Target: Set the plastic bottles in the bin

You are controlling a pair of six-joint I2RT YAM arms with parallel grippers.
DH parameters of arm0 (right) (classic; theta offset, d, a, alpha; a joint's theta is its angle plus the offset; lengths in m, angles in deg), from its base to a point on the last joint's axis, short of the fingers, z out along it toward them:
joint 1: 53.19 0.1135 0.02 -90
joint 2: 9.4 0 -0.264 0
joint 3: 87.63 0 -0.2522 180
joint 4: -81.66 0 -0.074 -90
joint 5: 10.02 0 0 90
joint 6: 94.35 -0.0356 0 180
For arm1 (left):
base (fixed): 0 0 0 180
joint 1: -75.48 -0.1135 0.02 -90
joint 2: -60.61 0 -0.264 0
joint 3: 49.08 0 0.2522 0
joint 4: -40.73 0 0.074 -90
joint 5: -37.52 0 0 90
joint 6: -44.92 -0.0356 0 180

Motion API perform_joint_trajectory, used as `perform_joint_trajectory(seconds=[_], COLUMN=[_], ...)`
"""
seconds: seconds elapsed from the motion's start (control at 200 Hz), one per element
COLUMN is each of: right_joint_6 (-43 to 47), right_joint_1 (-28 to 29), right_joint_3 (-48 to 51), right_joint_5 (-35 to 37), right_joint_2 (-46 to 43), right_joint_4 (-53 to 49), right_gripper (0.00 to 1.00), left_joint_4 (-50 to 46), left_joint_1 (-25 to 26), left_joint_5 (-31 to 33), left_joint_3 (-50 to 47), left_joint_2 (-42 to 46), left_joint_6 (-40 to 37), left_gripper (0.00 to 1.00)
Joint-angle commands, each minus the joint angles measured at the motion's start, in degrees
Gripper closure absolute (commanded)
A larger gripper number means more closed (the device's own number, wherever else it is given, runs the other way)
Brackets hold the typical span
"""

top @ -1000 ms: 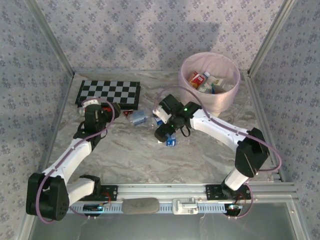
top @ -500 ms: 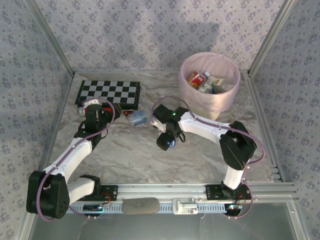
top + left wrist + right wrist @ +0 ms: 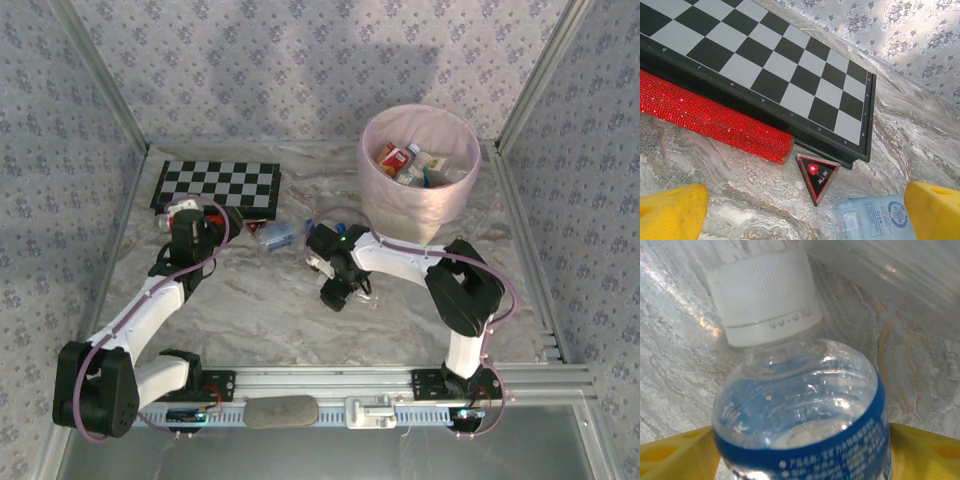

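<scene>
Bottle (image 3: 799,390) between right claw (image 3: 800,460) tips, base out of frame

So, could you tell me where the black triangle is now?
In the left wrist view, the black triangle lies just off the corner of the chessboard, between the end of the red stick and a blue plastic packet.

Your top camera looks down from above the near edge of the table (image 3: 250,310), over all of it. Your left wrist camera faces the chessboard (image 3: 790,75) at the far left, close. Your right wrist camera sits nearly against a bottle (image 3: 800,415) mid-table. Both spots lie within the top view.
</scene>
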Motion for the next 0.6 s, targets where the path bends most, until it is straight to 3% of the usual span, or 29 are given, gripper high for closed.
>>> perform_joint_trajectory(seconds=[0.0, 0.34, 0.595], right_joint_6=[-0.7, 0.1, 0.9], right_joint_1=[0.5, 1.2, -0.9], right_joint_3=[0.6, -0.7, -6.1], right_joint_5=[0.6, -0.4, -10.9], right_joint_2=[1.5, -0.1, -8.2], right_joint_4=[-0.1, 0.7, 1.2], right_gripper=[0.19, 0.52, 0.56], left_joint_4=[1.2, 1.2, 1.3], left_joint_1=[-0.2, -0.3, -0.3], left_joint_5=[-0.9, -0.3, -0.3], left_joint_3=[0.0, -0.3, -0.7], left_joint_2=[1.2, 1.5, 1.7], left_joint_6=[0.5, 0.4, 0.0], left_gripper=[0.0, 0.0, 0.0])
